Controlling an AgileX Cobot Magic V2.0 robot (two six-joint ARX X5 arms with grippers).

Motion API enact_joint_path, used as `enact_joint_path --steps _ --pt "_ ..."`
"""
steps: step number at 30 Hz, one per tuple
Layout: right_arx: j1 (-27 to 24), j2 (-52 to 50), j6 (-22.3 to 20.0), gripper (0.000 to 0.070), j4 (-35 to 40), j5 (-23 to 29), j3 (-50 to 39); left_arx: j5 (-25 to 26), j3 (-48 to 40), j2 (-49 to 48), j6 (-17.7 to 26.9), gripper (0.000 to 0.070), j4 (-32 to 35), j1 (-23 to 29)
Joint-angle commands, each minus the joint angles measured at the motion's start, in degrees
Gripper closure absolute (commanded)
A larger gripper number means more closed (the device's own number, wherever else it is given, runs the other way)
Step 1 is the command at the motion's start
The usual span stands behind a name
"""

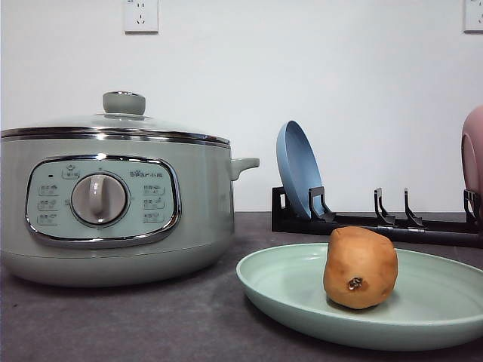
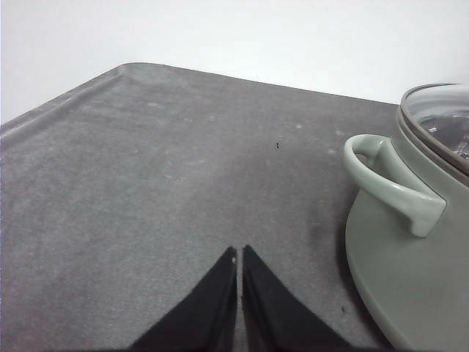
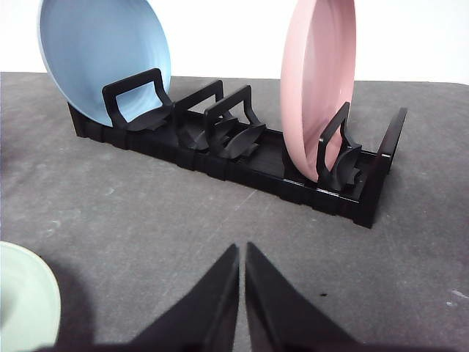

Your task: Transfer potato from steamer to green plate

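Note:
The orange-brown potato [image 1: 361, 267] stands on the pale green plate [image 1: 423, 317] at the front right of the table, its dark eye spot facing the camera. The sage-green steamer [image 1: 113, 204] sits at the left with its glass lid and green knob [image 1: 124, 102] on. In the left wrist view my left gripper [image 2: 239, 254] is shut over bare grey table, beside the steamer's side handle [image 2: 388, 180]. My right gripper [image 3: 242, 249] is shut too, empty, in front of the dish rack, with the green plate's edge [image 3: 26, 304] off to one side.
A black dish rack [image 3: 242, 158] stands behind the plate, holding an upright blue plate [image 1: 298, 167] and a pink plate [image 3: 319, 81], with vacant slots between them. Grey table mat [image 2: 146, 183] stretches to its far edge beside the steamer.

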Motion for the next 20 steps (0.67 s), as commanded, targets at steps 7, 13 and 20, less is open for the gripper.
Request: enact_joint_path --steps 7,13,20 --pt "-0.1 -0.2 0.0 0.0699 -0.1 -0.2 -0.2 -0.2 -1.2 -0.1 -0.3 0.0697 -0.4 0.1" --pt "-0.1 -0.2 0.0 0.0699 -0.1 -0.2 -0.2 -0.2 -1.2 -0.1 -0.3 0.0697 -0.4 0.1" --pt "-0.1 -0.2 0.0 0.0699 -0.1 -0.2 -0.2 -0.2 -1.2 -0.1 -0.3 0.0697 -0.4 0.1"
